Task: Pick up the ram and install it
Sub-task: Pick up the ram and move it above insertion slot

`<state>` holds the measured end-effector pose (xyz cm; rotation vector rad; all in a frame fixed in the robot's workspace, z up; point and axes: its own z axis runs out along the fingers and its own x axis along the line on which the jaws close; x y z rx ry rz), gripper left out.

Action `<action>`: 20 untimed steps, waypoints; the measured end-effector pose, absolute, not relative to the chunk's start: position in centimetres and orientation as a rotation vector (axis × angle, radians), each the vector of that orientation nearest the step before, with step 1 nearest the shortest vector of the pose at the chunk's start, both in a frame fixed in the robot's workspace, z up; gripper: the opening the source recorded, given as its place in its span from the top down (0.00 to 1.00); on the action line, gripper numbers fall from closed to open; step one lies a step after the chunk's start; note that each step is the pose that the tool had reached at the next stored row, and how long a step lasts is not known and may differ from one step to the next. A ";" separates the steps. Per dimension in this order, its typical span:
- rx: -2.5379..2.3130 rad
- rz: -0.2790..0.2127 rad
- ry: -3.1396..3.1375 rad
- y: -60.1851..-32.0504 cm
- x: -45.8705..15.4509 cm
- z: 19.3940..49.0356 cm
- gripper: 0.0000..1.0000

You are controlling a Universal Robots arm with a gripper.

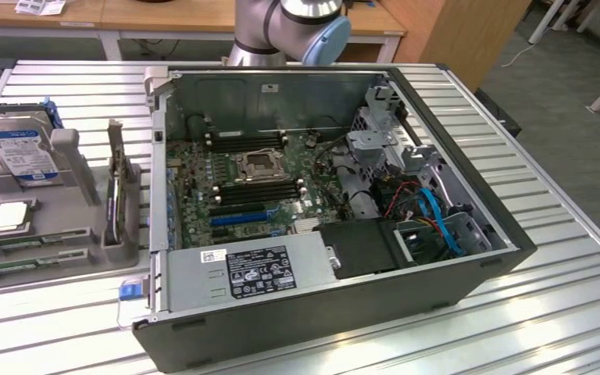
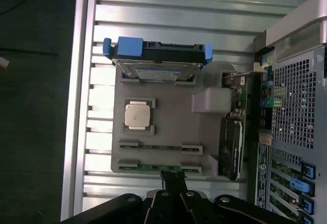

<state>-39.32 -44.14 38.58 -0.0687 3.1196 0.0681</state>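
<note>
Two ram sticks, thin and green, lie side by side in slots of a grey holder tray [image 2: 173,127]: one ram stick [image 2: 159,146] and a second ram stick [image 2: 148,166] closer to my gripper. In the exterior view the same ram sticks [image 1: 31,241] [image 1: 24,264] sit at the tray's near end. My gripper [image 2: 172,179] hangs above the tray's edge, high over the closer stick, fingers shut together with nothing between them. Black memory slots [image 1: 263,191] flank the CPU socket [image 1: 258,164] on the motherboard.
The tray also holds a silver CPU chip [image 2: 138,115], a blue-labelled hard drive [image 2: 156,55] and an upright graphics card [image 2: 232,142]. The open computer case [image 1: 331,305] lies on a slatted metal table [image 1: 550,312], with its power supply [image 1: 253,273] in front.
</note>
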 end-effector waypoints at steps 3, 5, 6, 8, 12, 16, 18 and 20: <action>-0.113 0.067 3.119 -44.1 -39.3 38.6 0.90; -0.140 0.067 3.119 -44.1 -39.3 38.6 0.90; -0.154 0.067 3.118 -44.1 -39.3 38.6 0.90; -0.182 0.067 3.117 -44.1 -39.3 38.6 0.90; -0.243 0.066 3.114 -44.1 -39.3 38.6 0.90; -0.309 0.066 3.109 -44.1 -39.3 38.6 0.90; -0.342 0.066 3.107 -44.1 -39.3 38.6 0.90; -0.377 0.066 3.103 -44.1 -39.3 38.6 0.90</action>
